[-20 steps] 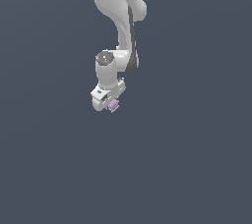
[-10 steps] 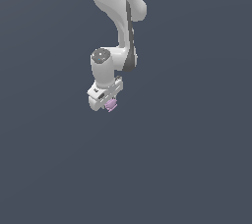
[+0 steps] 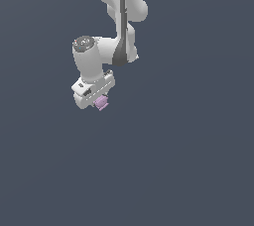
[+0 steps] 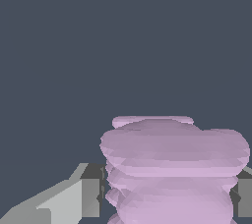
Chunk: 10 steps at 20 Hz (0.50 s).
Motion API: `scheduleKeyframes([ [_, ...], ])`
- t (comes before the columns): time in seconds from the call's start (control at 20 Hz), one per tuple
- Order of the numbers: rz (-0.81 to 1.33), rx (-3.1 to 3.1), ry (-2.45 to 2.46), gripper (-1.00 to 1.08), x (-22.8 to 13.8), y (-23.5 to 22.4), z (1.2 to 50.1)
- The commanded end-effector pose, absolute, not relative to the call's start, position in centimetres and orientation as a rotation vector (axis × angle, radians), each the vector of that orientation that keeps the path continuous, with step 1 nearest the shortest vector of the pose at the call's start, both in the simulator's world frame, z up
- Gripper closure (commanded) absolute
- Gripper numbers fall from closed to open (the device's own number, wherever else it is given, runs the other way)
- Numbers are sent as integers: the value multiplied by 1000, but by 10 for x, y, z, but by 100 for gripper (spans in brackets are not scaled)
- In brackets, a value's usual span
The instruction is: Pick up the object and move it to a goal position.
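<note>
The object is a small pale lilac ribbed lump (image 3: 101, 102). It sits under the white hand of my arm in the exterior view. My gripper (image 3: 100, 103) is shut on it, and only part of the lump shows below the hand. In the wrist view the lilac lump (image 4: 172, 169) fills the space between my two grey fingers (image 4: 91, 191), which press on its sides. The lump is held in the air against a plain dark background.
The white-grey arm (image 3: 116, 17) comes down from the top of the exterior view. Nothing but a flat dark grey-blue background shows around it in either view.
The hand with the lilac lump has moved toward the exterior view's left and slightly up. The grip has not changed.
</note>
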<state>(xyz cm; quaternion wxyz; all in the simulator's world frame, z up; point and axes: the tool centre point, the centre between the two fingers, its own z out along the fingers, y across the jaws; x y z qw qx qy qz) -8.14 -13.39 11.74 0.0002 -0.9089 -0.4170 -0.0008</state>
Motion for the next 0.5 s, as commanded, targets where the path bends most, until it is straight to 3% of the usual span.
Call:
scheduleKeyframes([
  [0.0, -3, -2854, -1310, 108, -73, -148, 138],
  [0.45, -3, -2854, -1310, 108, -41, -202, 211],
])
